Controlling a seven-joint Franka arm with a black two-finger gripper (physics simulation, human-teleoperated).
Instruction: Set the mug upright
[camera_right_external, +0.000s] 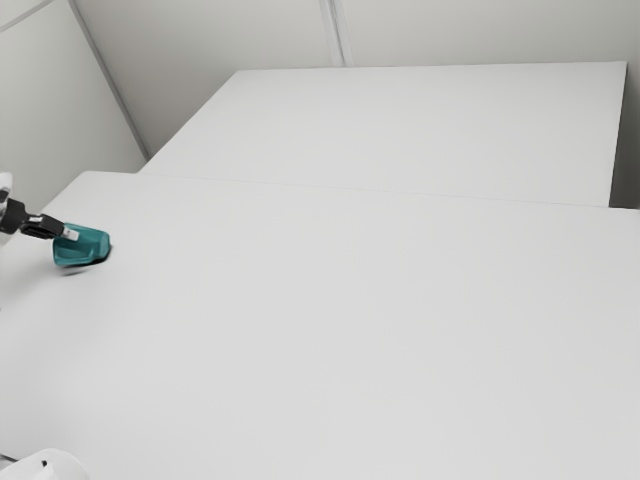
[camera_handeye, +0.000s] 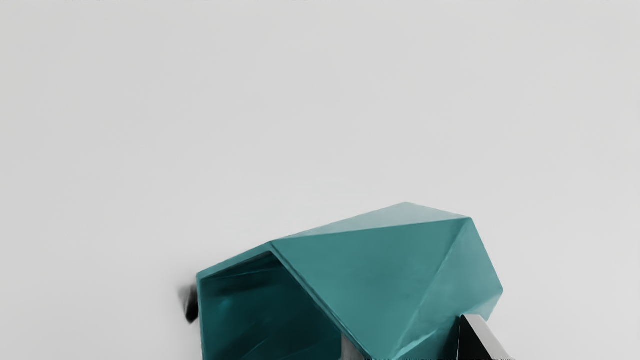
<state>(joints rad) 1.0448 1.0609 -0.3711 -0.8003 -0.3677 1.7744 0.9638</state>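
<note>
A teal faceted mug (camera_right_external: 84, 247) lies tipped on its side near the table's edge at the exterior view's left. The black gripper (camera_right_external: 70, 235) reaches in from that side, its light-coloured end overlapping the mug's upper part. In the wrist view the mug (camera_handeye: 365, 280) has its dark mouth angled partly toward the camera. The gripper (camera_handeye: 410, 350) is right at the mug there, with one part beside its outer wall and a grey part showing at the mouth, behind the rim. The mug's handle cannot be made out.
The broad white table (camera_right_external: 350, 320) stretches away from the mug toward the exterior view's right. Behind it stands another flat white surface (camera_right_external: 400, 130), and pale walls rise behind. A white rounded object (camera_right_external: 45, 467) is at the exterior view's lower left corner.
</note>
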